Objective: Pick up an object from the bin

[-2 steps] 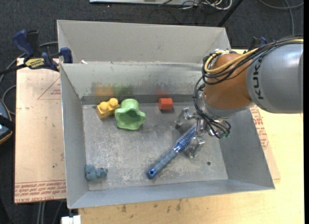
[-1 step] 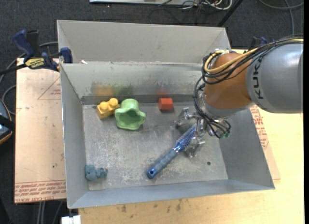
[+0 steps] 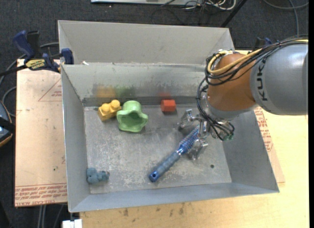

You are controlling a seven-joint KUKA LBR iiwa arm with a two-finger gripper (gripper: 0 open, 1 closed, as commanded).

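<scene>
Hovering low in the right half of the bin [image 3: 73,124] with the gripper [image 3: 192,134], jaws set wide, straddling the bristle end of a blue brush [image 3: 169,162]. Lying slantwise on the floor, handle pointing down-left. Sitting at the back: green cup [image 3: 131,116], yellow block [image 3: 108,109], red cube [image 3: 168,105].

The bin [image 3: 127,158] is grey sheet metal, matt, with a scuffed and speckled floor. The blue brush [image 3: 167,164] looks like smooth plastic with a ribbed head. The green cup [image 3: 131,117] and yellow block [image 3: 108,109] look matt and rubbery. The arm's orange cover [image 3: 230,87] is glossy, and its grey shell [image 3: 287,82] is smooth.
</scene>
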